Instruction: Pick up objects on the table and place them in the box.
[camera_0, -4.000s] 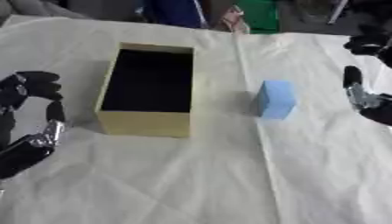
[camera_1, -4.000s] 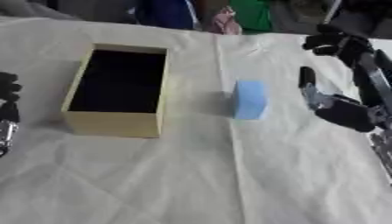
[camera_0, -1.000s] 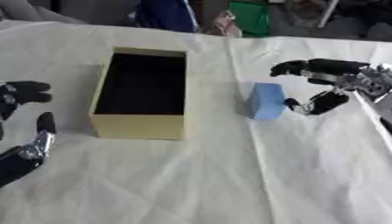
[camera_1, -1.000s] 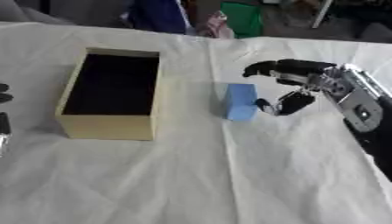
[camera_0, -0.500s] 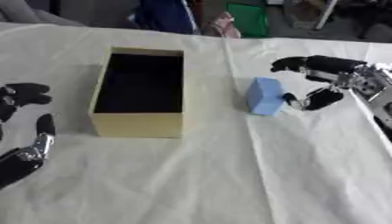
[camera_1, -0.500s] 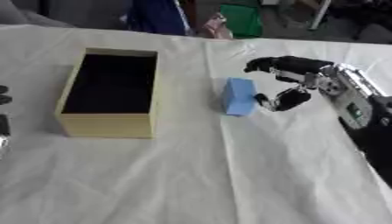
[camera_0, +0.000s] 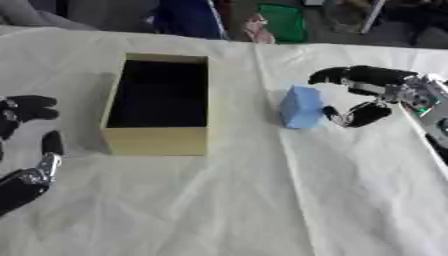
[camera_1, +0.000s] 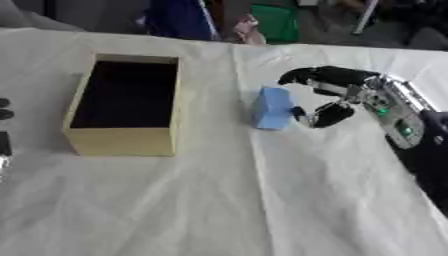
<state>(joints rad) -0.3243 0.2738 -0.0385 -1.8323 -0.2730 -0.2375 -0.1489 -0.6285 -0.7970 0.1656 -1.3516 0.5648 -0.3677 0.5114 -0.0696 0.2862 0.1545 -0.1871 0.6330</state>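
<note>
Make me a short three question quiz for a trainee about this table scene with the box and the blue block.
1. True or false: the blue block is already inside the open box.
2. Which robot hand is at the block? A: left robot hand. B: right robot hand.
3. Fill in: the block stands on the white ____ covering the table.

Key: 1 false, it stands on the table beside the box. 2 B, with curled fingers beside the block. 3 cloth.

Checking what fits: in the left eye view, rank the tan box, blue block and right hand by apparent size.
1. Open tan cardboard box.
2. Black right hand, curled beside the block.
3. Light blue rectangular block, looking clearly smaller than the hand.
</note>
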